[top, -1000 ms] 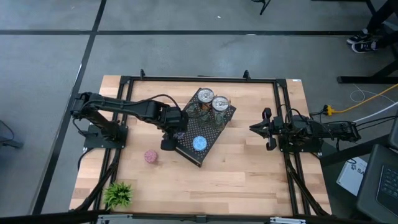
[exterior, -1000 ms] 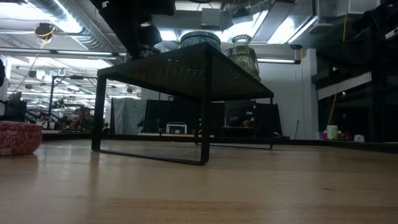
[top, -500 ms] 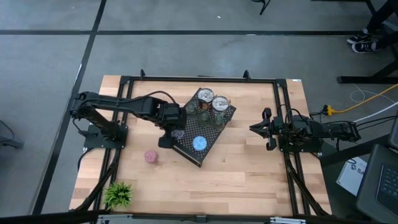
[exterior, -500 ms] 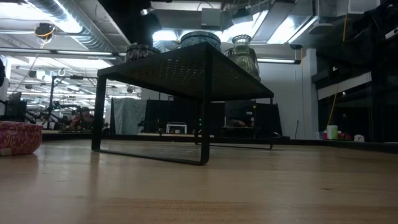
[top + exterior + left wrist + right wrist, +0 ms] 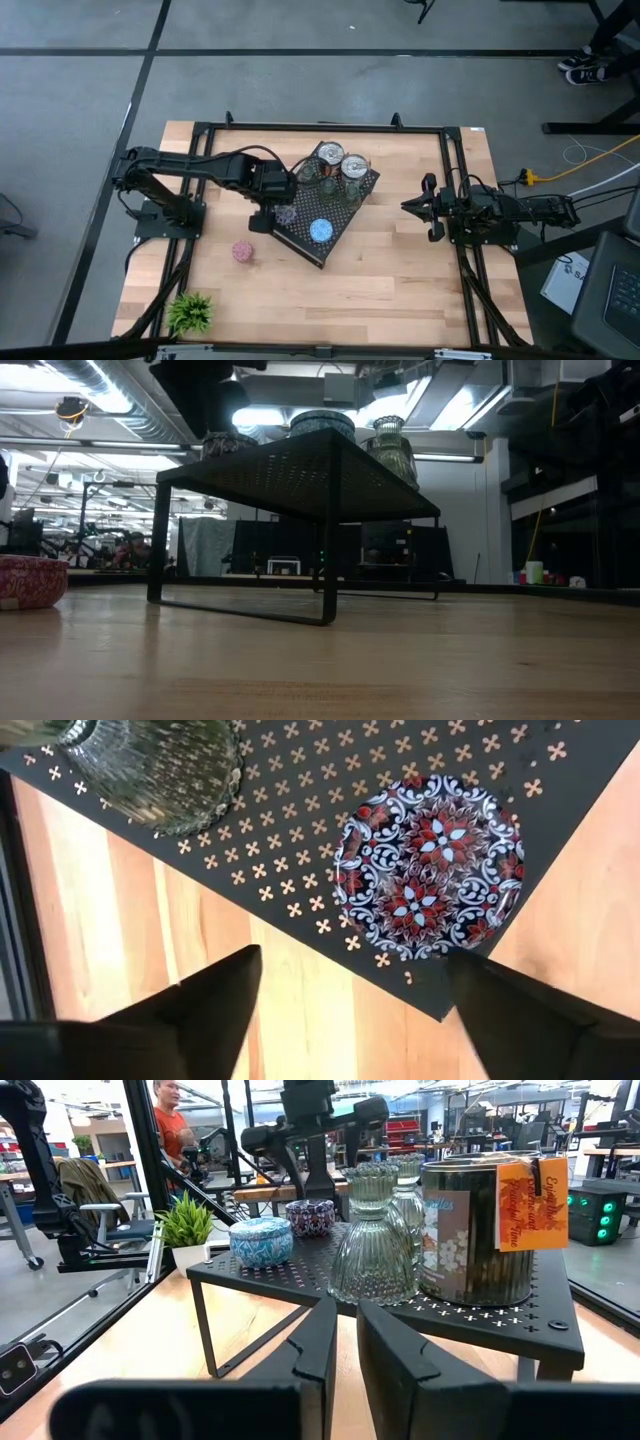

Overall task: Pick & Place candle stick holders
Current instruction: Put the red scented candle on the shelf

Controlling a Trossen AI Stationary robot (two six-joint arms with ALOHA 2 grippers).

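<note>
While the right arm waits at the right edge of the tabletop (image 5: pixel 400 270) with its gripper (image 5: pixel 408 206) closed on nothing, the left gripper (image 5: pixel 266 212) hangs above the left corner of the black perforated stand (image 5: pixel 345 215) with its fingers spread wide and nothing between them. Directly beneath it, the left wrist view shows a round purple patterned holder (image 5: pixel 430 865) sitting on the stand near its edge, apart from both fingers (image 5: pixel 215 995). A ribbed glass holder (image 5: pixel 160 770) stands on the same surface nearby. From above, the stand lies at an angle in the middle of the tabletop and carries two metallic cans (image 5: pixel 341 160) at its far corner, glass holders (image 5: pixel 322 182) beside them, a blue round holder (image 5: pixel 321 230) toward its near corner and the purple one (image 5: pixel 287 214) at its left corner. A pink round holder (image 5: pixel 242 251) rests alone on the wood, left of the stand and well apart from it. A small green plant (image 5: pixel 190 312) sits at the near left corner. In the right wrist view a person (image 5: pixel 172 1115) stands in the room behind.
</note>
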